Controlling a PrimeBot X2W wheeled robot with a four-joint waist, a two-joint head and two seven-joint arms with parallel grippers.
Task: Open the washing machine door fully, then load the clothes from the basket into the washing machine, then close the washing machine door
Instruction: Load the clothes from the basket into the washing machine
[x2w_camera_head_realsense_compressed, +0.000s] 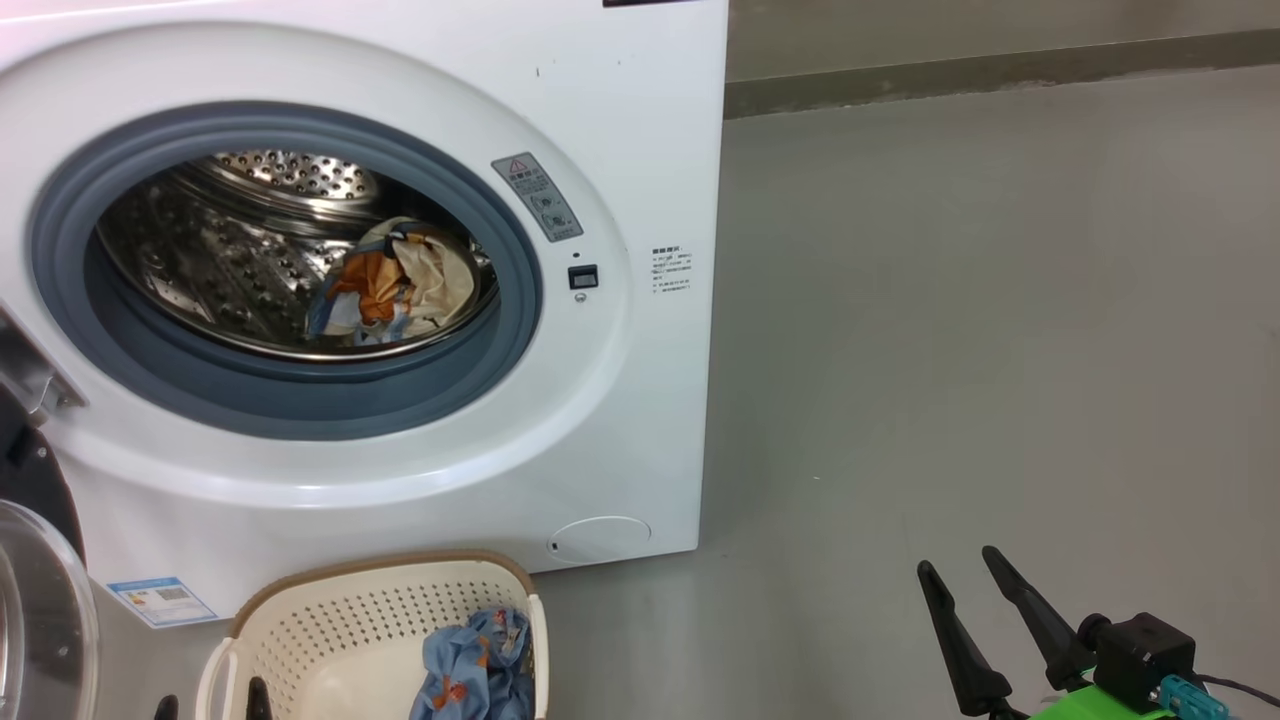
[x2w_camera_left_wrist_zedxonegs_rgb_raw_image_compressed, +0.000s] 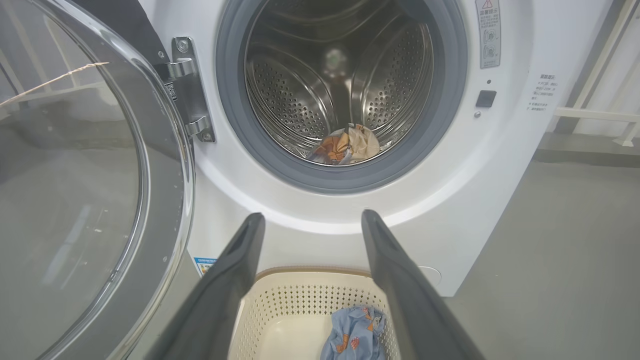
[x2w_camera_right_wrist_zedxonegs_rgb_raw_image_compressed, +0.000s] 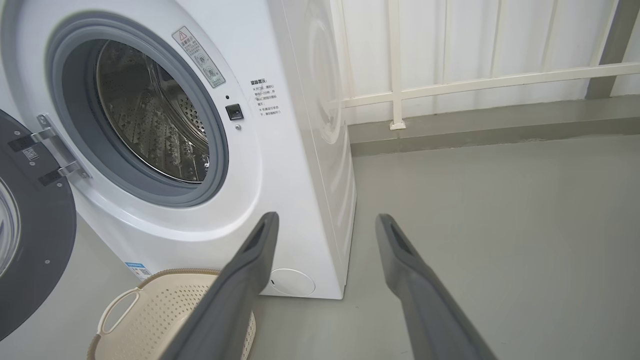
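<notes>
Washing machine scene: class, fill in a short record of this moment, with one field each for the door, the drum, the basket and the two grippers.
door: swung open at the left of the washing machine, hanging on its hinge
drum: holds a bundle of orange, cream and blue clothes
basket: on the floor in front of the machine, one blue printed cloth lying inside
left gripper: open, empty, near the basket, pointing toward the drum
right gripper: open, empty, over the floor to the right of the machine
</notes>
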